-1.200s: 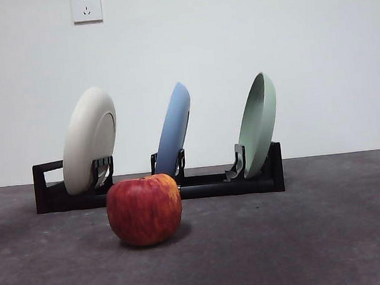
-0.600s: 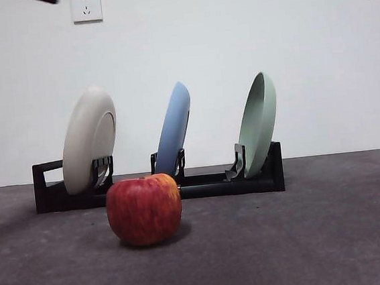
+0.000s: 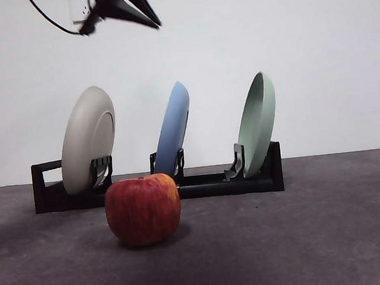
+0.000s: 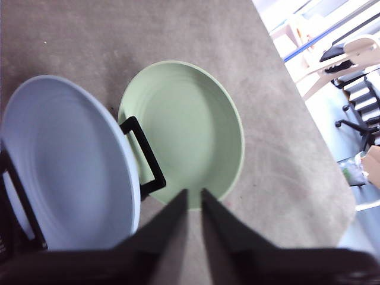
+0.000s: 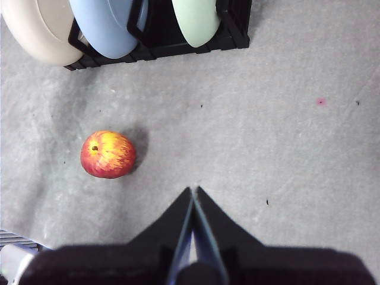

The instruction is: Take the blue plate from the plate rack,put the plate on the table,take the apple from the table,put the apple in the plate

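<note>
The blue plate (image 3: 176,134) stands tilted in the middle slot of the black plate rack (image 3: 221,183). The red apple (image 3: 143,209) sits on the dark grey table (image 3: 307,239) just in front of the rack, left of centre. My left gripper (image 3: 155,23) hangs high above the rack, up and left of the blue plate's top edge. The left wrist view shows the left gripper (image 4: 195,193) over the blue plate (image 4: 65,166), jaws a narrow gap apart and empty. My right gripper (image 5: 193,190) waits high over the table, shut, with the apple (image 5: 108,154) off to one side.
A cream-white plate (image 3: 87,139) stands in the rack's left slot and a pale green plate (image 3: 257,124) in its right slot. In the left wrist view the green plate (image 4: 184,130) sits beside the blue one. The table's edge and office chairs (image 4: 356,77) lie beyond.
A black gripper has come into the front view from the top left corner and moved right across the top of the view. Plates and apple have not moved.
</note>
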You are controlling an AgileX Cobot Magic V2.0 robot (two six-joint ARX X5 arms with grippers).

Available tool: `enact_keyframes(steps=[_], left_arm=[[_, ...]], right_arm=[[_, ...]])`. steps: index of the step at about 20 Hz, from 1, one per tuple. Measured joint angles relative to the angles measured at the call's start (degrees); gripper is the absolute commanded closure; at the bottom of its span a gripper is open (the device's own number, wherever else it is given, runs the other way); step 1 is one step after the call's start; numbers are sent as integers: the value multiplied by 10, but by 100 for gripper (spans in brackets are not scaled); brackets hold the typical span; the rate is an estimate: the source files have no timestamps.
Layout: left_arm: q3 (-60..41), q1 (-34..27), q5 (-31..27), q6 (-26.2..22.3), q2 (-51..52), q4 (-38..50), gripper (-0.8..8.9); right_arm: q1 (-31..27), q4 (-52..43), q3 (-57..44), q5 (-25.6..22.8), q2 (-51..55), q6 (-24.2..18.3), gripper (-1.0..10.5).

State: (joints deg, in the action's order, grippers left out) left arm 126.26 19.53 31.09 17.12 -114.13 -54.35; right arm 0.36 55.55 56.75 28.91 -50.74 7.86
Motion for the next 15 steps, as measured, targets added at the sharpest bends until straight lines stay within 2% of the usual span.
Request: enact_keyframes(steps=[2, 10, 15], left_arm=[[9, 14, -32, 0, -27, -1, 561], [9, 43, -126, 0, -68, 9, 561], [9, 43, -130, 0, -68, 37, 561]], right_arm=[[0, -11, 0, 0, 0, -2, 947], [0, -16, 0, -1, -1, -4, 947], [0, -16, 0, -11, -1, -4, 947]])
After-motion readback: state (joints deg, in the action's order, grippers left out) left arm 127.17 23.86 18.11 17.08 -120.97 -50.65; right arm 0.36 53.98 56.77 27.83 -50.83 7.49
